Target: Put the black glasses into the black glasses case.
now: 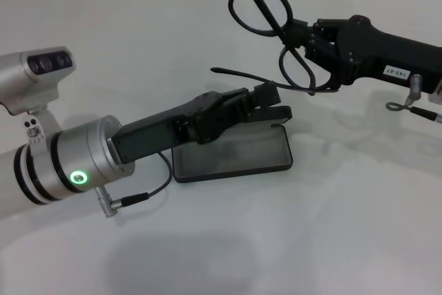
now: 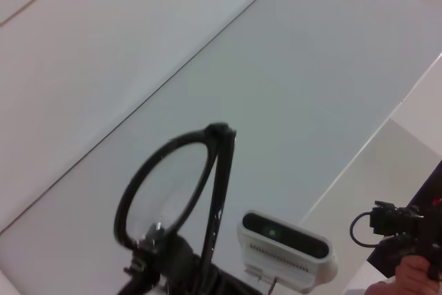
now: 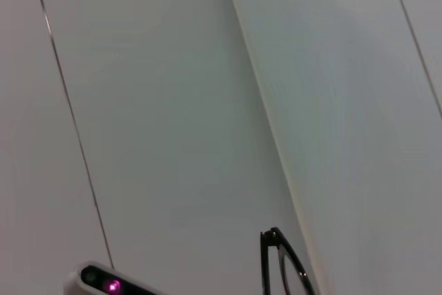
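Note:
The black glasses (image 1: pixel 259 6) hang in the air at the back right, half folded, one temple arm reaching left above the case. My right gripper (image 1: pixel 298 43) is shut on the frame near the bridge. The black glasses case (image 1: pixel 235 158) lies open on the white table in the middle, grey lining up. My left gripper (image 1: pixel 268 103) is in the air above the case, its fingers closed. The glasses also show in the left wrist view (image 2: pixel 219 170) and the right wrist view (image 3: pixel 280 260).
The white table (image 1: pixel 331 226) reaches back to a tiled wall. A cable (image 1: pixel 141 196) hangs from my left wrist beside the case. In the left wrist view, the right arm's white wrist camera (image 2: pixel 286 246) shows, and a person's hand (image 2: pixel 407 278) holds a black device.

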`<state>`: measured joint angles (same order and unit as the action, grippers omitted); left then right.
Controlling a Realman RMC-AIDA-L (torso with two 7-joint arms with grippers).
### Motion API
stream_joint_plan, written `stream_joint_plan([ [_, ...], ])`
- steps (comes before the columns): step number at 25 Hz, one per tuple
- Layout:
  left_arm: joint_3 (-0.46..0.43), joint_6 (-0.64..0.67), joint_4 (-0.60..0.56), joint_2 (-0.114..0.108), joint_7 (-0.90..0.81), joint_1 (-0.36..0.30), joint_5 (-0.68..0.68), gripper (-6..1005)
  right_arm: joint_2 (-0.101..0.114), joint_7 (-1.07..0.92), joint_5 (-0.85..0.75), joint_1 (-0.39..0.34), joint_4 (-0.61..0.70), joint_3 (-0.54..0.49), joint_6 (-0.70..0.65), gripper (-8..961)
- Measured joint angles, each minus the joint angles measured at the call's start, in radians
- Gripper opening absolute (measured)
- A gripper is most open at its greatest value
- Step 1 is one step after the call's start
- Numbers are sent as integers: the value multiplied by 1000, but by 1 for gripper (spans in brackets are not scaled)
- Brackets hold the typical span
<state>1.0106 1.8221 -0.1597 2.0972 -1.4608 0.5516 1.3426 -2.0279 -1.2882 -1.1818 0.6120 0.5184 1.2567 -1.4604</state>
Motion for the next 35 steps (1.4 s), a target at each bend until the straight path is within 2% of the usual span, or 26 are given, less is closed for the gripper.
stream_joint_plan([
  [17, 0, -14, -1, -3, 1, 45, -6, 10, 0, -2, 9, 8, 3, 51, -4, 62],
  [35, 0, -26, -29, -5, -13, 60, -21, 10, 0, -7, 9, 7, 0, 68, -43, 62],
])
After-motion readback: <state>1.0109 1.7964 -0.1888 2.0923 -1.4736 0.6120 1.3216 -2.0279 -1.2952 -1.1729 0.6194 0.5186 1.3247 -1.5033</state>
